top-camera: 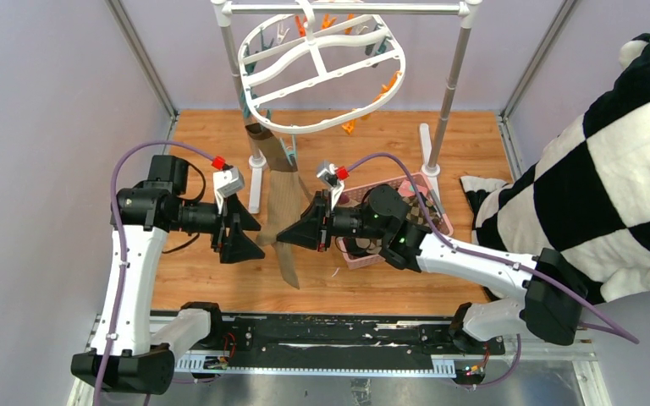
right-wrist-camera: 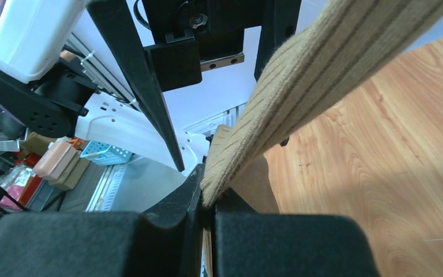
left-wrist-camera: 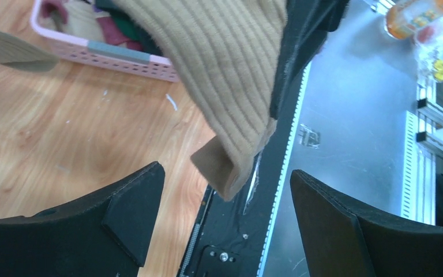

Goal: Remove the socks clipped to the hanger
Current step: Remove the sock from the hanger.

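The right gripper (right-wrist-camera: 207, 208) is clamping the lower part of a tan ribbed sock (top-camera: 284, 199). Its jaws are pressing together on a fold of the fabric just above the toe. The sock is hanging taut between that grip and the near rim of the white hanger (top-camera: 314, 57), which is dangling from the rail of the grey pole rack (top-camera: 453, 85). The clip holding the sock is too small to make out, so I cannot tell how firmly it is biting. The left gripper (top-camera: 256, 236) is standing wide apart and holding nothing, just beside the sock's loose toe end and facing the right gripper across it. The pink basket (top-camera: 436, 222) is sitting on the wooden desk (top-camera: 203, 271) under the right forearm, with other socks lying in it.

This sock looks like the last one on the frame, and the pull-off is judged to be under way.

- **Pull on the hanger:** The hanger is hanging freely, so a pull that is not straight down from the clip is likely to swing or tilt it. That could lift its hook off the rail or rock the rack.
- **Slipping grip:** The right gripper is pinching only a narrow fold, so the knit may slide out before the clip lets go.
- **Open left gripper:** Its fingers are close enough to snag the toe as the sock comes free.
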`<state>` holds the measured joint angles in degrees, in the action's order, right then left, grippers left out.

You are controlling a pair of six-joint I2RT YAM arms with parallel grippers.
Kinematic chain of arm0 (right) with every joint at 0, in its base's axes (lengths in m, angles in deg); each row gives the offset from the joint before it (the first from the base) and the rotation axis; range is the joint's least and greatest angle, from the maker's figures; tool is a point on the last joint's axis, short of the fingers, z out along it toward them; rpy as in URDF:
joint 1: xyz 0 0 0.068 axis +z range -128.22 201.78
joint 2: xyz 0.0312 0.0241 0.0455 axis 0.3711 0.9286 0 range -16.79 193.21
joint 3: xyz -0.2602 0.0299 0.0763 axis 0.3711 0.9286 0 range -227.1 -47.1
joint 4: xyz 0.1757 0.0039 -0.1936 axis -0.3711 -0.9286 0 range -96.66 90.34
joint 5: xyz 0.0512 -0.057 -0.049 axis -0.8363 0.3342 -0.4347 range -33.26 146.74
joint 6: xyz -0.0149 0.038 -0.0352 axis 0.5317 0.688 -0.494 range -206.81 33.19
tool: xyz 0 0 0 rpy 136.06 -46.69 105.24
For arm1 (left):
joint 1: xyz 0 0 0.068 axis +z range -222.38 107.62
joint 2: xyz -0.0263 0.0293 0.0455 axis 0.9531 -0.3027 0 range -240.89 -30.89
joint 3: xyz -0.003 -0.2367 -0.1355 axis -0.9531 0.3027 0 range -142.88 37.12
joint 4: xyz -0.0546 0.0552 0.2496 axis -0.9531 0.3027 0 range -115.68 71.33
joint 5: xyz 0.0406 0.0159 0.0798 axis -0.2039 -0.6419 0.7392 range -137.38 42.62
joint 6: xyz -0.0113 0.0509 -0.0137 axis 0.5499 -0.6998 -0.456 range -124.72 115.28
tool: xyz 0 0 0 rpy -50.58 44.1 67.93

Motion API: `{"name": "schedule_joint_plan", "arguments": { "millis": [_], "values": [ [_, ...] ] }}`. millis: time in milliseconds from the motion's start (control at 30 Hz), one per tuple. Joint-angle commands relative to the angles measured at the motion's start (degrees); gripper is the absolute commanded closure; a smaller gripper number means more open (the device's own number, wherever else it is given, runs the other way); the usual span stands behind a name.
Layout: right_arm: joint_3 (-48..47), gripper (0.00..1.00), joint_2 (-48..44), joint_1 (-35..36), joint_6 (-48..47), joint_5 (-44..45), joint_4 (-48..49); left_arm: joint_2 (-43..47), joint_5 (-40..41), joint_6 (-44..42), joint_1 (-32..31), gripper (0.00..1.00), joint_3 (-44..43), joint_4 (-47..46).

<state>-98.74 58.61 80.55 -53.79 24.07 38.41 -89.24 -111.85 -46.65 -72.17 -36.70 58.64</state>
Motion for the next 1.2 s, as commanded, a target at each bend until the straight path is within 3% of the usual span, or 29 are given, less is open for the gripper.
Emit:
{"name": "schedule_joint_plan", "arguments": {
  "millis": [0,233,433,500,600,667,833,967,1167],
  "values": [
    [1.8,0.93,-1.0,-0.4,4.4,-3.2,2.7,-1.7,-3.6,-1.7,-3.8,0.13,-0.1,0.8],
    [3.4,0.92,-1.0,-0.4,8.6,-3.0,8.8,-5.5,-4.7,-3.0,-6.0,0.24,-0.9,0.8],
    [1.8,0.84,-0.4,-0.4,9.1,-2.2,6.2,-6.7,-6.3,-3.3,-6.5,0.46,-1.0,0.8],
    [0.9,0.78,-0.4,-0.4,8.7,-0.7,2.6,-6.6,-6.5,-3.4,-6.5,0.59,-1.0,0.8],
    [-0.7,0.68,-1.2,-0.5,7.0,4.1,-5.4,-6.3,-5.6,-4.0,-6.5,0.88,-0.8,0.9],
    [-1.8,0.59,-2.5,-0.5,4.8,9.1,-11.3,-6.1,-4.7,-4.1,-6.5,1.00,-0.6,0.9],
    [-3.7,0.37,-7.5,-0.4,-3.0,28.2,-21.8,-4.9,-3.3,-4.6,-6.5,1.00,-0.2,1.0],
    [-7.9,0.25,-8.0,0.6,-8.6,39.5,-23.1,-4.4,-2.2,-4.7,-6.5,1.00,-0.4,0.9],
    [-17.7,0.21,-2.4,4.1,-16.4,46.2,-24.7,-4.7,-1.7,-4.6,-6.5,1.00,-0.6,0.9]
  ]
}}
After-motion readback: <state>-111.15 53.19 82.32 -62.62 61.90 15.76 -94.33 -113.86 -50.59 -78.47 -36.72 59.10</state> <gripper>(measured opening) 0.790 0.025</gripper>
